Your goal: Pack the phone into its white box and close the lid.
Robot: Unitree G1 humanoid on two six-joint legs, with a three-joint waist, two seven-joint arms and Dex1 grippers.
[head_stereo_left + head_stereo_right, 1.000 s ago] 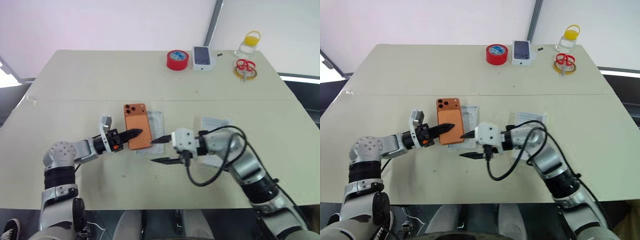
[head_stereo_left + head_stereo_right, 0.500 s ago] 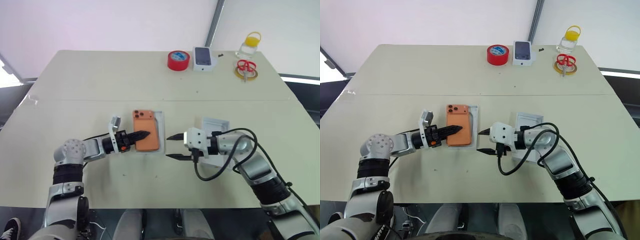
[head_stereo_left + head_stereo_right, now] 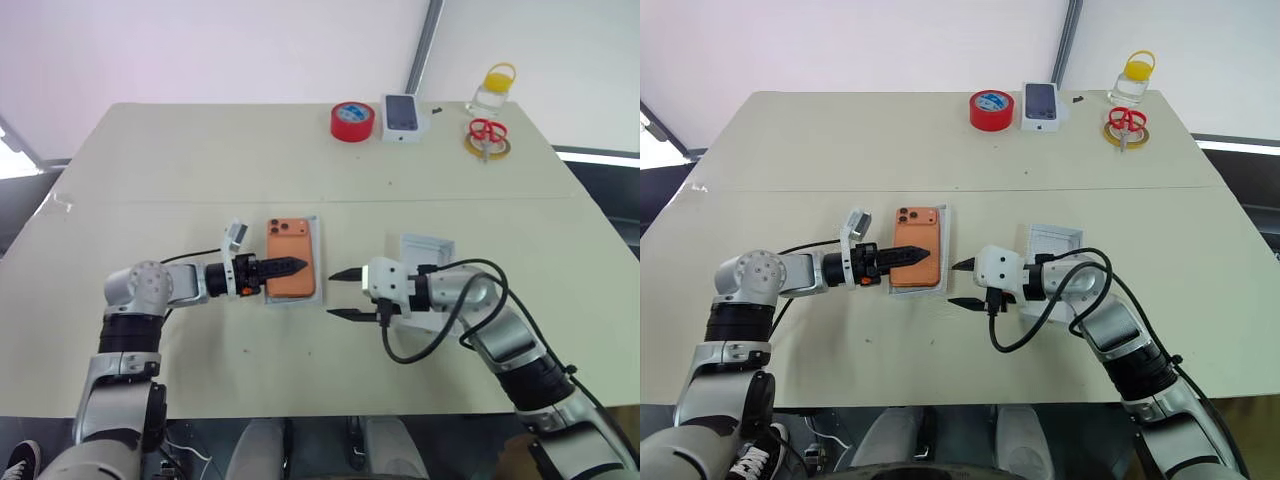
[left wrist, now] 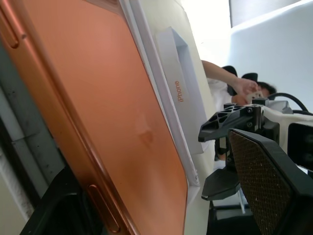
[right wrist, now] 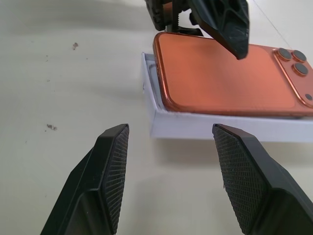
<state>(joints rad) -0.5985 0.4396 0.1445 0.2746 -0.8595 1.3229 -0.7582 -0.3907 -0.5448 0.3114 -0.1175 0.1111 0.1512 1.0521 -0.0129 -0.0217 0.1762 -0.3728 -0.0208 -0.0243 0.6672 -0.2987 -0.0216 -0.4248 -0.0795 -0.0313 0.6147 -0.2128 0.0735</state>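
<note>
**Right eye view: phone in the tray, lid waiting**

Right eye view takes in the surface [image 3: 940,140] first — the working things lie near the robot, the spare ones along the far edge, out of the way. Those are a red tape roll [image 3: 991,109], a small box printed with a dark phone [image 3: 1042,105], scissors [image 3: 1124,121] and a jar with a yellow lid [image 3: 1131,77].

The white box [image 3: 946,250] lies flat between the two arms, and the phone [image 3: 915,258] sits inside it, back up. Its long axis runs away from the robot, lens cluster at the far end. In the right wrist view the near corner looks to ride on the tray wall rather than fully down — a judgement, not certain.

The lid [image 3: 1052,243] lies just beyond the right gripper, open side up, presumably ready to be fetched.

The left tool [image 3: 296,266] reaches across the phone's back, fingers apart. The right tool [image 3: 962,283] hangs just right of the tray, fingers apart and holding nothing.
</note>
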